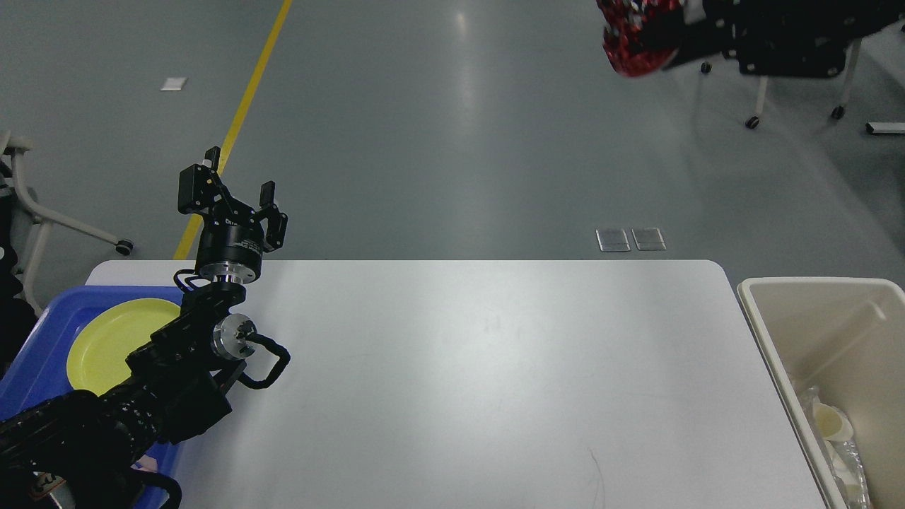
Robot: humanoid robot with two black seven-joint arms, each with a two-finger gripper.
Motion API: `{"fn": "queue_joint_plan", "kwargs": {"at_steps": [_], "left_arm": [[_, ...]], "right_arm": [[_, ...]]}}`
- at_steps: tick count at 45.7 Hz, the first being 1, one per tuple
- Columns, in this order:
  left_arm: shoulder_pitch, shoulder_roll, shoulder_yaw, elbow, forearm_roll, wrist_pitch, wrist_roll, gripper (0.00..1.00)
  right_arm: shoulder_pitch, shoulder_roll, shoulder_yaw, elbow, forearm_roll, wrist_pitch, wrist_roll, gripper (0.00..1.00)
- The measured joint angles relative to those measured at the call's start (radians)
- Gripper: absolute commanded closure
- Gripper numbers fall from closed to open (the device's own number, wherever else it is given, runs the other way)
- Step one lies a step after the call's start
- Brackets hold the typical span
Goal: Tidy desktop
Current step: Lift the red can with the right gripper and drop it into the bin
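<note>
The white desktop (459,367) fills the lower middle of the head view, and its surface is bare. My left gripper (239,178) points level above the desktop's far left corner, open, with nothing between its fingers. My right gripper (682,44) is high at the top right edge, out over the floor beyond the desktop. It is shut on a crushed red can (636,42), which is partly cut off by the frame's top edge and slightly blurred.
A blue tray (42,339) holding a yellow plate (113,339) sits at the left, partly under my left arm. A beige bin (778,297) stands at the right with paper cups (831,423) and plastic inside. Wheeled chairs stand at the far left and top right.
</note>
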Motion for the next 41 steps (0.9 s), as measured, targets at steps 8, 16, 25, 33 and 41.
{"fn": "queue_joint_plan", "kwargs": {"at_steps": [8,16,25,33,41], "left_arm": [[0.0,0.0,-0.001,0.0,0.0,0.0,0.0,0.0],[0.0,0.0,-0.001,0.0,0.0,0.0,0.0,0.0],[0.0,0.0,0.0,0.0,0.0,0.0,0.0,0.0],[0.0,0.0,0.0,0.0,0.0,0.0,0.0,0.0],[0.0,0.0,0.0,0.0,0.0,0.0,0.0,0.0]], "right_arm": [[-0.338,0.001,0.012,-0.206,-0.206,-0.012,0.002,1.0],[-0.715,0.074,0.012,-0.425,-0.314,-0.242,0.003,1.0],[-1.077,0.192,0.003,-0.684,-0.323,-0.463,-0.001,0.86],[-1.264,0.24,-0.04,-0.852,-0.323,-0.583,-0.007,0.27],[-1.384,0.257,-0.064,-0.964,-0.322,-0.697,-0.009,0.0]]}}
